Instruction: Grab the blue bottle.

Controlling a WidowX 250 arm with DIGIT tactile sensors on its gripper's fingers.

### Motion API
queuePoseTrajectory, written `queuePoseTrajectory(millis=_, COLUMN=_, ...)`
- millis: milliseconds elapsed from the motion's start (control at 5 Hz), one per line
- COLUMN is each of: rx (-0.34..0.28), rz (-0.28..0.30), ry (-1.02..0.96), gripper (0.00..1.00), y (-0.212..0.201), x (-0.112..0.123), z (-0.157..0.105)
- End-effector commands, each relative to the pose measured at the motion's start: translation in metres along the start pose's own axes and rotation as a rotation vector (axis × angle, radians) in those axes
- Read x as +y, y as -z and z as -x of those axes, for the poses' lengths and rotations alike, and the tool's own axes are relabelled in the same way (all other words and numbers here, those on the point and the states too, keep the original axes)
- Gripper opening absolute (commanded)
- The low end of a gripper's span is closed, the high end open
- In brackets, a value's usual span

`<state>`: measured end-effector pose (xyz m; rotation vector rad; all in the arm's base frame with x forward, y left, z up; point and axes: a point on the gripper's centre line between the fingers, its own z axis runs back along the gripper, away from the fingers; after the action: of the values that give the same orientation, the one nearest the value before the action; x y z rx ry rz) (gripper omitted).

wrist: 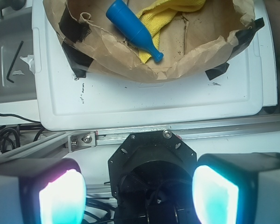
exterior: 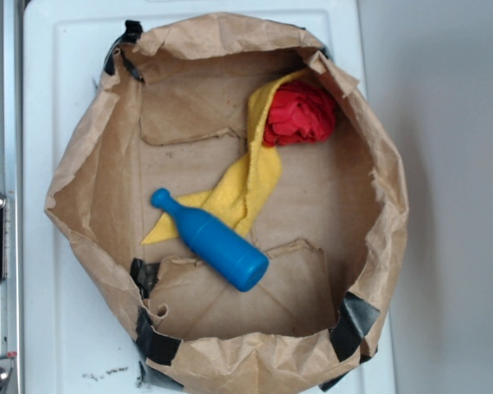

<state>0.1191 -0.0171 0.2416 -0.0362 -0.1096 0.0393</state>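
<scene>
Nothing is grasped yet: the blue bottle (exterior: 210, 240) lies on its side in the paper bag (exterior: 378, 246), partly over the yellow cloth (exterior: 255, 176). The gripper (wrist: 139, 196) hangs well apart, jaws seemingly spread, empty.

A white moulded plastic tabletop (exterior: 41, 98) fills the overhead view; a silver aluminium rail (exterior: 0, 98) runs at nine o'clock, plain pale grey flooring (exterior: 444, 123) at three o'clock.

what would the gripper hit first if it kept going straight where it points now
Probably the black robot base mount, centred between the open gripper's fingers. Depth is unclear. The blue bottle lies well off that line, inside the paper bag.
</scene>
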Motion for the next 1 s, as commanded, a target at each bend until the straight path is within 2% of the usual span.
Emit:
queuePoseTrajectory(millis=0, rx=0.000, rz=0.000, ry=0.000, gripper=1.00, y=0.000, x=0.000, z=0.000)
queuePoseTrajectory(millis=200, rx=-0.076, rz=0.025, ry=-0.049, gripper=1.00, y=0.005, x=-0.018, z=-0.044)
queuePoseTrajectory(millis=400, rx=-0.126, rz=0.088, ry=-0.012, gripper=1.00, y=0.010, x=-0.028, z=-0.083)
queuePoseTrajectory(millis=600, rx=-0.132, rz=0.170, ry=0.116, gripper=1.00, y=0.024, x=-0.018, z=-0.111)
queuePoseTrajectory(millis=800, rx=-0.158, rz=0.238, ry=0.182, gripper=1.00, y=0.033, x=0.005, z=-0.135)
